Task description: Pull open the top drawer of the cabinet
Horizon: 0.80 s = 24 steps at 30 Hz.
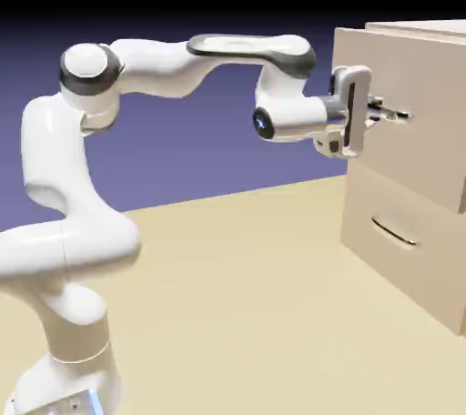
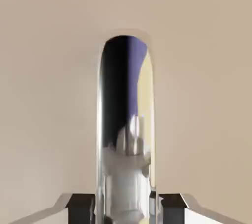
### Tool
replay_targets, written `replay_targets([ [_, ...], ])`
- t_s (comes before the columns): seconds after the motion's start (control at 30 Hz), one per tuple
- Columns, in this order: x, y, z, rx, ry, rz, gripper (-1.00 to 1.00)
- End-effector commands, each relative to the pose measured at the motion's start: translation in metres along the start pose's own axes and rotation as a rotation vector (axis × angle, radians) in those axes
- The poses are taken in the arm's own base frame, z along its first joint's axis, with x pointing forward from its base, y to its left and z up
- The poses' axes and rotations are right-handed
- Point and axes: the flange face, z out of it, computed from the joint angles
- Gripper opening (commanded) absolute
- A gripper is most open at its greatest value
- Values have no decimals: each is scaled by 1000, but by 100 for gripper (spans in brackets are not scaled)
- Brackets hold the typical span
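1. Left of the scene: the white arm (image 1: 82, 213) rises from the tabletop (image 1: 237, 295) and reaches right, its forearm level at the height of the upper drawer front.

2. Centre right: the gripper (image 1: 387, 114) is at the top drawer (image 1: 414, 113) of the beige cabinet (image 1: 410, 167), which stands at the right edge of the table. The drawer front is already partly pulled out.

3. Close up, from the hand view: the shiny bar handle (image 2: 125, 134) fills the gap between the two dark fingertips (image 2: 81, 208), which sit hard against its sides, so the gripper appears clamped on the handle.

4. Doing it well, in this onlooker's judgement: pull straight back to the left along the drawer's travel, wrist level, grip firm so the slick metal does not slide out.

5. Lower right: the second drawer (image 1: 400, 249), with its curved handle (image 1: 394, 231), is not the target and should be left alone.
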Motion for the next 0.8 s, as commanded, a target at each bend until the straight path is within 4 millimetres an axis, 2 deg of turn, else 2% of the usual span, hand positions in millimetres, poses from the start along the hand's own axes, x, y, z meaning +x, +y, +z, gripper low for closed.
replay_targets([
  [0.0, 0, 0, -9, 0, 0, 0, -100],
  [0.7, 0, 0, -190, 1, 0, 1, -100],
  [0.73, 0, 0, -190, 1, 0, 1, 100],
  [0.77, 0, 0, -190, 1, 0, 1, 100],
])
